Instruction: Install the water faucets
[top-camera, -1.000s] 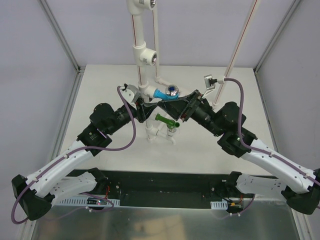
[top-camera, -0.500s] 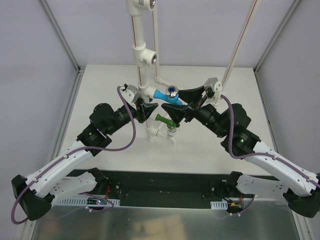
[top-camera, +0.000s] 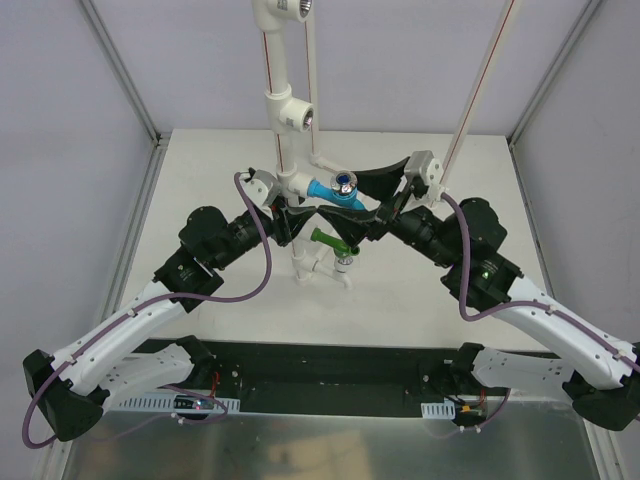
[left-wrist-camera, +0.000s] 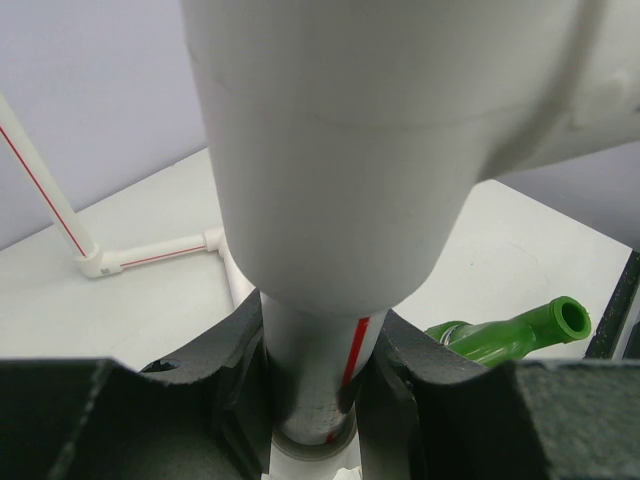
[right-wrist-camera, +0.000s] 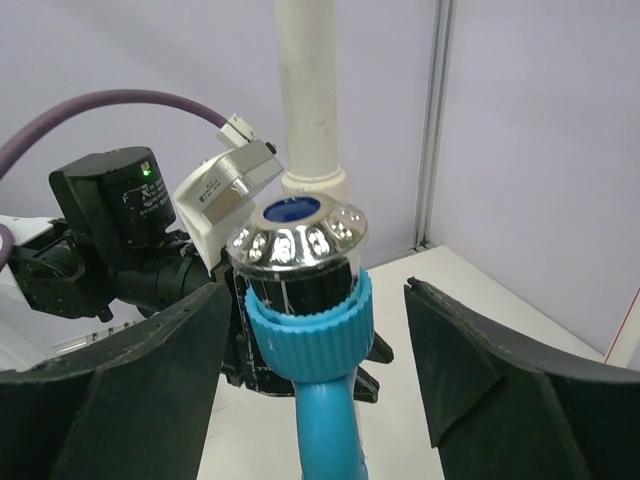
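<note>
Left gripper (left-wrist-camera: 312, 400) clamped tight on the white upright pipe (left-wrist-camera: 300, 335), right gripper (right-wrist-camera: 315, 350) spread wide either side of the light blue faucet (right-wrist-camera: 300, 262), not touching it

Right gripper (top-camera: 352, 210) fingers spread apart, light blue faucet (top-camera: 325, 188) let go

White table (top-camera: 400, 310), seen from above and behind.
A white pipe frame (top-camera: 322, 268) stands on it at centre frame; a red-striped pipe (left-wrist-camera: 150, 257) lies flat behind; a black mounting strip (top-camera: 330, 365) crosses the lower edge.
</note>
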